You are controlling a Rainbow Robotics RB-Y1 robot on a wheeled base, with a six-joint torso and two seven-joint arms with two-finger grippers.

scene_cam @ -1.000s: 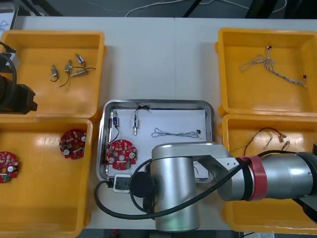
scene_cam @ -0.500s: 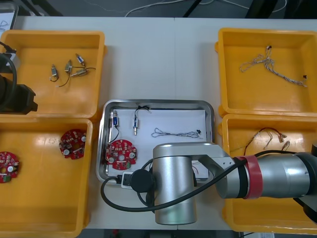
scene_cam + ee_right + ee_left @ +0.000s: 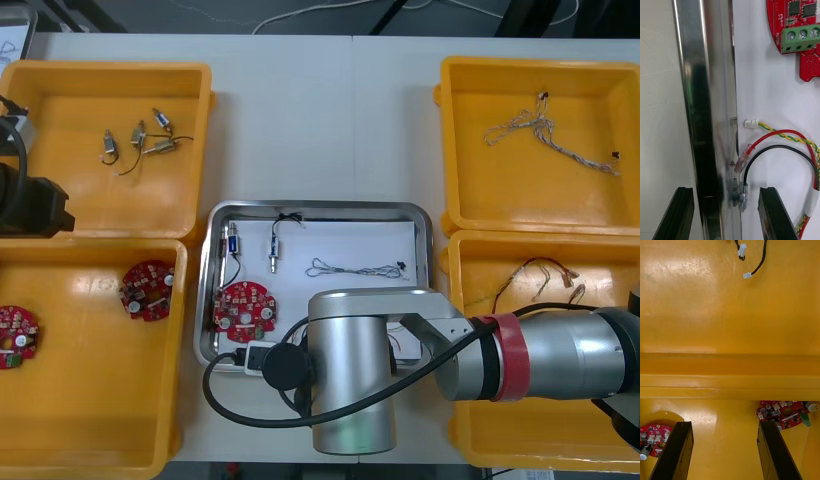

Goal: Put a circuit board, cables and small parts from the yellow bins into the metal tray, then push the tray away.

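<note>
Fingers apart, the right end effector point(image 3: 725, 193) straddles the shiny, white-lined metal tray's point(image 3: 320, 206) near rim; the left end effector point(image 3: 725, 426), likewise apart, sits left of it.

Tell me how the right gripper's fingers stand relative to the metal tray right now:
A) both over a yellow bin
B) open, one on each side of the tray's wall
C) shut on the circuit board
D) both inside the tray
B: the right wrist view shows the right gripper open, with the metal tray wall running between its fingers, one over the table and the other over the tray's white inside.
</note>
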